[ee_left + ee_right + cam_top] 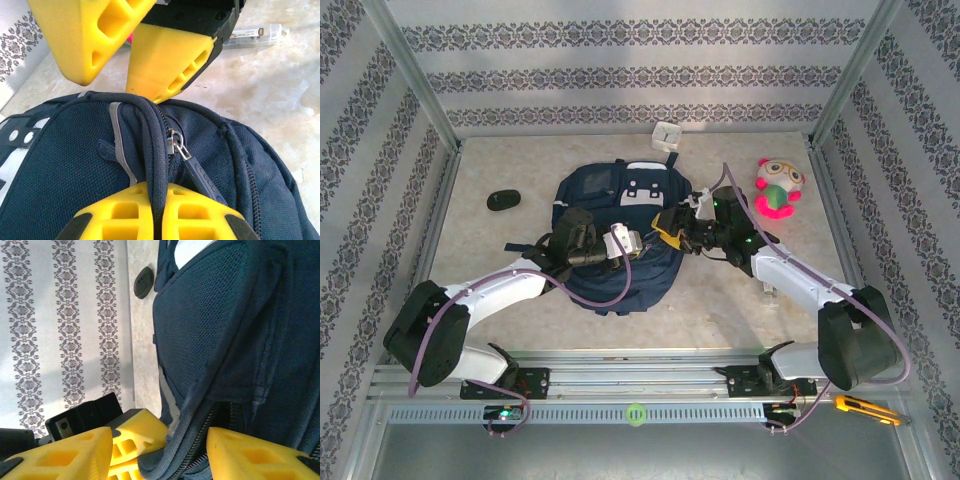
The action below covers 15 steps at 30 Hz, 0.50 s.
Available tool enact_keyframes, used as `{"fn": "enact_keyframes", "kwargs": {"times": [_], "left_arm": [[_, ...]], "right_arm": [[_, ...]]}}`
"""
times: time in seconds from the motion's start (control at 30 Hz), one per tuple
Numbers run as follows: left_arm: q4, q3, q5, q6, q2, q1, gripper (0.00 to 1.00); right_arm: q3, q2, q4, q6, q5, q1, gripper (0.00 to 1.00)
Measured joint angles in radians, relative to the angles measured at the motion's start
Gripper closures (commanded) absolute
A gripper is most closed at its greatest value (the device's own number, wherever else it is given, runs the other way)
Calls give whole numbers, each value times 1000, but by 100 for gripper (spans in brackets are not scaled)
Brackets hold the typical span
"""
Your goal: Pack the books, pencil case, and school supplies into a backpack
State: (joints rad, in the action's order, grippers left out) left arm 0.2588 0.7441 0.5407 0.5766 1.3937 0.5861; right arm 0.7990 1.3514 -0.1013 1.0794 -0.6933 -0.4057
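left gripper (155, 210) pinches shut on the zipper-edge fold of the large navy-blue fabric backpack (620, 235) at table centre. right gripper (187, 450), from three o'clock, straddles the same rim, jaws apart. packing hasn't begun, i'd judge; opening comes first.

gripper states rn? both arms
Left gripper: closed, pinching a fold of the backpack by its zipper.
Right gripper: jaws apart around the backpack's edge; grip cannot be told.

Bright, even light; soft, faint shadows.
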Motion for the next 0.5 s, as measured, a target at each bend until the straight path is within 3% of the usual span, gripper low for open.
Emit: {"fn": "enact_keyframes", "kwargs": {"times": [0.1,0.27,0.33,0.4,0.5], "left_arm": [[0,0,11,0,4,0,97],[-1,0,25,11,8,-3,92],[-6,0,18,15,8,-4,79],[-13,3,12,11,2,-3,57],[-53,16,-30,-41,-38,-3,49]], "right_arm": [[2,11,-8,5,16,-18,50],[18,62,-11,24,35,-38,87],[17,65,-14,39,42,-38,99],[8,55,-29,59,74,-46,100],[-38,20,-72,90,139,-64,100]]}}
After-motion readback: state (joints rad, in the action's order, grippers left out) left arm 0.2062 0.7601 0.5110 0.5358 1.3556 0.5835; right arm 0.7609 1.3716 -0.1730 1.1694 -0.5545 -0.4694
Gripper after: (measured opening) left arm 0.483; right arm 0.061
